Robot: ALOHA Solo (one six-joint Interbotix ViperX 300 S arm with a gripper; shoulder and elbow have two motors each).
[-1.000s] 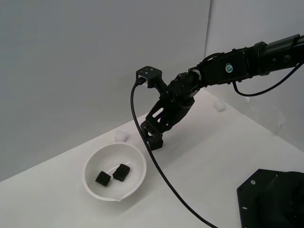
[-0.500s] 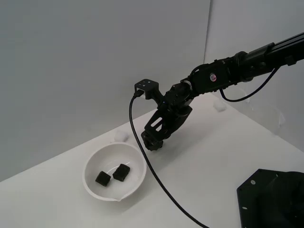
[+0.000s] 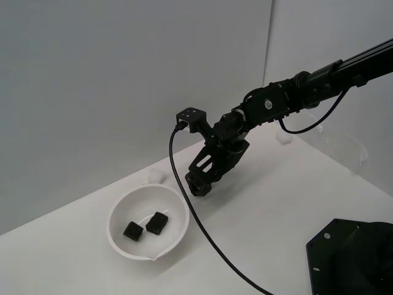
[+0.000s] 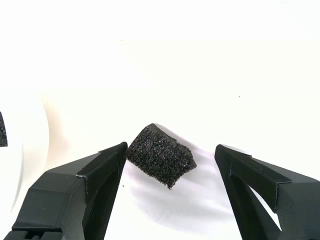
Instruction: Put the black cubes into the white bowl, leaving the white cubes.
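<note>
Reaching down from the exterior view's right, the single arm (image 3: 288, 92) places its gripper (image 3: 198, 185) low over the white table (image 3: 270, 203), just beside the white bowl (image 3: 149, 222) on the side toward the exterior view's right. The wrist view shows the gripper (image 4: 170, 157) with its jaws spread wide. Between them lies the third black cube (image 4: 160, 155), a rough, foam-like block sitting rotated on the table surface. One finger (image 4: 107, 167) has its tip at or almost at a corner of this cube; contact cannot be confirmed. The other finger (image 4: 240, 167) stands clearly apart from the cube, with bare table between them. The cube rests on the table and is not gripped.

The white bowl sits on the table toward the exterior view's left. Two black cubes (image 3: 157, 223) lie inside it on the curved floor, close together. In the wrist view, only part of the bowl wall (image 4: 25, 150) appears at the picture's edge, with a sliver of one of the black cubes in it.

One white cube (image 3: 156, 177) rests on the table just behind the bowl's far rim. Another white cube (image 3: 283, 137) lies well away, farther back on the table past the arm. A black cable (image 3: 184, 196) hangs from the wrist camera mount (image 3: 191, 118) and trails across the table. A black base plate (image 3: 350, 258) occupies the near corner on the exterior view's right.
</note>
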